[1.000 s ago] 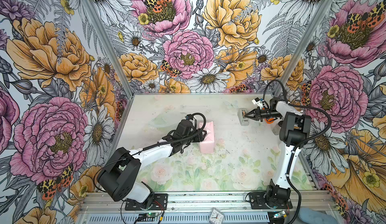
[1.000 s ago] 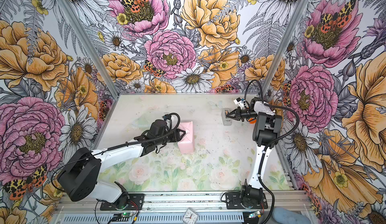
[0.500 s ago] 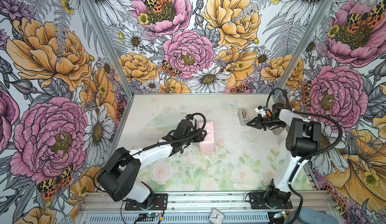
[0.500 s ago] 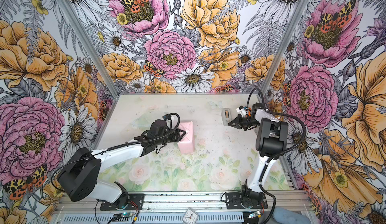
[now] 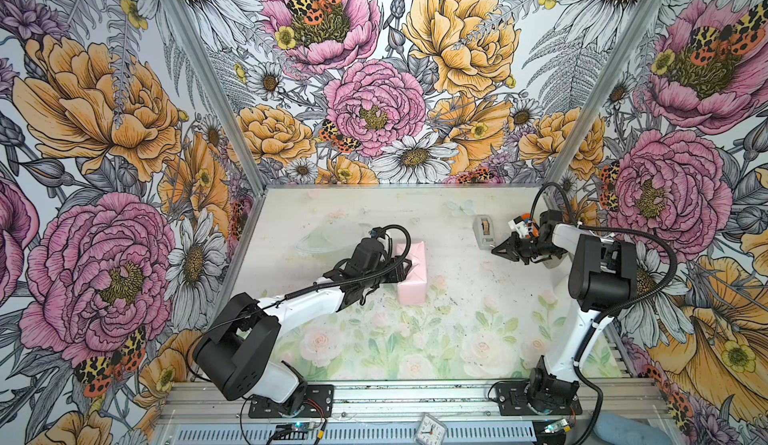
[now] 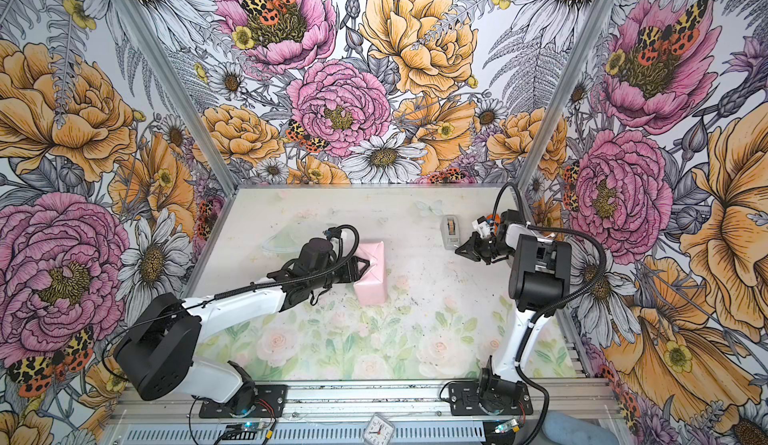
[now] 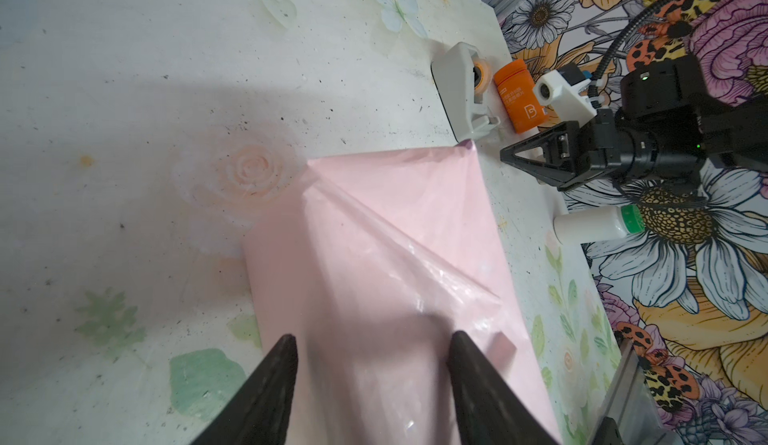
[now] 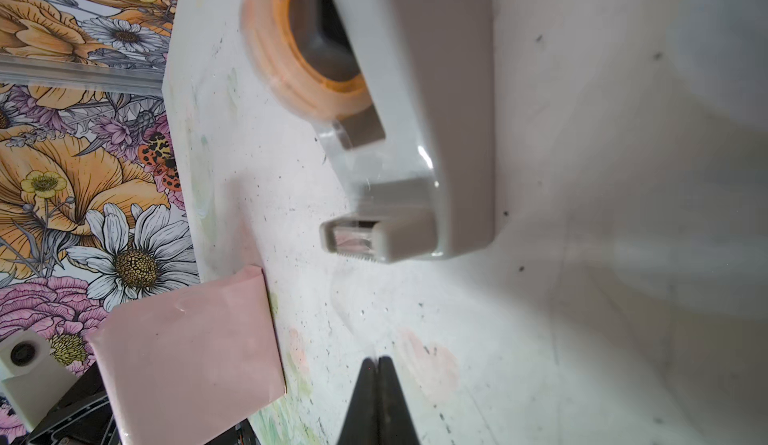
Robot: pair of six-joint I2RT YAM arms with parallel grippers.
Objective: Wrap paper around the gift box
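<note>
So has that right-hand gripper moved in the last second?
Yes. In a top view the right gripper has drawn back off the tape dispenser, toward the near side.

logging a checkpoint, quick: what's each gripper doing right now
Left gripper: part open, fingers gripping the folded pale pink paper parcel.
Right gripper: shut, nothing visible in it, near the grey plastic tape dispenser.

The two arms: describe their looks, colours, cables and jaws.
Both the left arm and right arm have white links between bulky black joint housings. Black ribbed cables loop along them. The jaws are black, pointed triangles. A white camera block sits on the right wrist.
</note>
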